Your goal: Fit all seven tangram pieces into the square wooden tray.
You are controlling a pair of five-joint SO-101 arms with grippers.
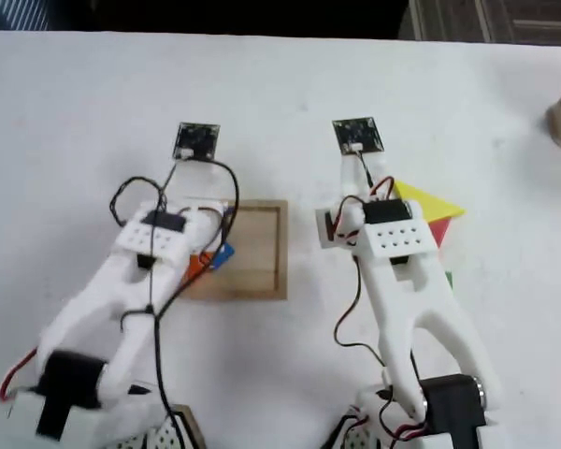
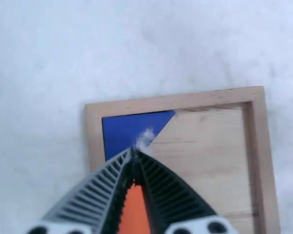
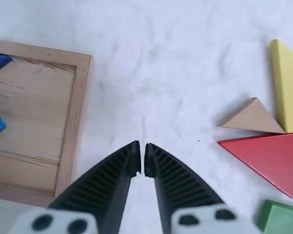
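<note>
Left fingers (image 2: 163, 190) closed tip to tip on nothing, over an orange piece (image 2: 133, 212) in the square wooden tray (image 2: 256, 146). A dark blue triangle (image 2: 127, 129) lies flush in one tray corner just past the tips. A light blue piece (image 1: 222, 254) sits in the tray beside the orange one.

Right fingers (image 3: 110, 187) nearly shut with a thin slit between them. They hold nothing and hang over bare counter (image 1: 75, 94) between tray and loose pieces.

Step, as judged: adjusting the pieces in the tray. Four remain outside: yellow triangle (image 3: 288, 87), tan triangle (image 3: 254, 119), red triangle (image 3: 268, 158), green piece (image 3: 281, 219), clustered right of centre in the high view.

Next move calls for nudging the pieces in the tray into place with the closed fingers.

Room: the right half of the tray floor is bare wood. The raised rim could catch a tilted piece. Tan touches yellow and nearly red, so there is little finger clearance there.
</note>
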